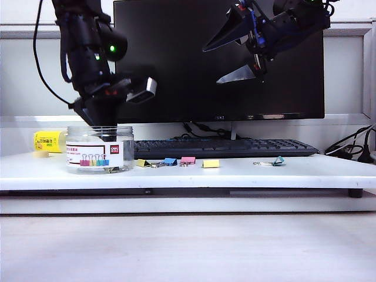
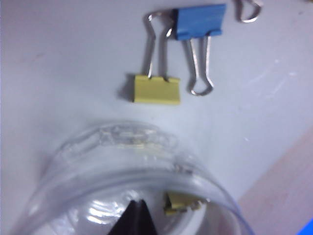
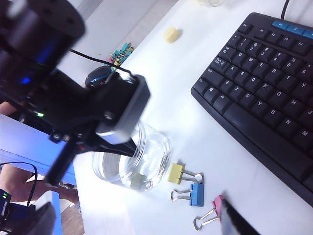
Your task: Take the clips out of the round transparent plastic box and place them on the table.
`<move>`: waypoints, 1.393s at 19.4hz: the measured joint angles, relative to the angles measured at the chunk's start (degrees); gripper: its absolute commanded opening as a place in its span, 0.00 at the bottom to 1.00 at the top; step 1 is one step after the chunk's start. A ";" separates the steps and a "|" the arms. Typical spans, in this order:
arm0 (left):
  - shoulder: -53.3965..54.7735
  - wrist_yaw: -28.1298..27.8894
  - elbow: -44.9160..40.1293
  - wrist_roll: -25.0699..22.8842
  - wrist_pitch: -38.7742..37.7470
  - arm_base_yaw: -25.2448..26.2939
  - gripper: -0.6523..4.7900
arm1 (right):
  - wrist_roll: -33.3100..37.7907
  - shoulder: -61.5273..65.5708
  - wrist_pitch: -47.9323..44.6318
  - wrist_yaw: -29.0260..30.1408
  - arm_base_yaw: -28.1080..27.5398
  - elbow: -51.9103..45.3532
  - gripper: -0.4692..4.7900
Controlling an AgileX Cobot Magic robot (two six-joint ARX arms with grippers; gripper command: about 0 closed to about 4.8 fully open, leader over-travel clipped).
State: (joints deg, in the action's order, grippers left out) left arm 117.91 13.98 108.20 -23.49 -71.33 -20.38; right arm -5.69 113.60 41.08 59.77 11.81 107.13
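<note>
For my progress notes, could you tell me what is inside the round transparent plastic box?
Inside the round transparent plastic box are the shut left end effector and one yellow clip beside it. The box's label and glare hide the rest.

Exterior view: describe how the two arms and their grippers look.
Both arms are black. The left arm shows green and red lights, a trailing black cable and a silver-faced wrist camera. The right gripper has long pointed black fingers with blue parts and wiring behind them.

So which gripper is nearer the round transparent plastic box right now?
Left. The left gripper is shut, down inside the round transparent plastic box; the right gripper hangs open high before the monitor.
</note>
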 measured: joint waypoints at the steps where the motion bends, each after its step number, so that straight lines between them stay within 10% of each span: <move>1: -0.02 0.35 0.02 -0.04 -0.70 0.00 0.17 | 0.00 0.00 0.00 0.02 0.00 0.00 0.91; 27: 2.32 8.79 -0.28 -3.06 -4.70 -0.09 0.28 | 0.00 0.00 0.00 0.02 0.37 0.00 0.91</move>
State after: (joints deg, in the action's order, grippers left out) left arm 120.22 22.76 107.92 -26.55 -76.03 -20.47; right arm -5.69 113.60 41.08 59.79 12.19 107.13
